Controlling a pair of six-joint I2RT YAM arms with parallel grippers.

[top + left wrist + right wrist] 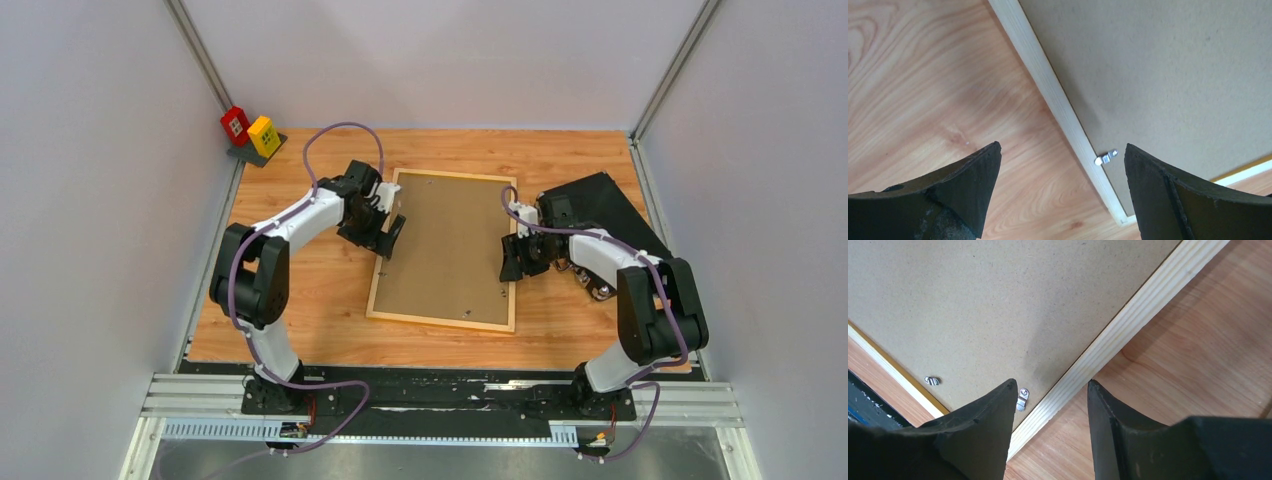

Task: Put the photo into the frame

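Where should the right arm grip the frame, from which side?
Probably the frame by its right long rail, from above: it lies flat, back up, the brown panel fills the middle, and the right gripper holds its jaws astride that rail.

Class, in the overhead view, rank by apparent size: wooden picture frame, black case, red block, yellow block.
1. Light-wood rectangular picture frame.
2. Black case, partly hidden.
3. Red block and yellow block: look alike, unranked.
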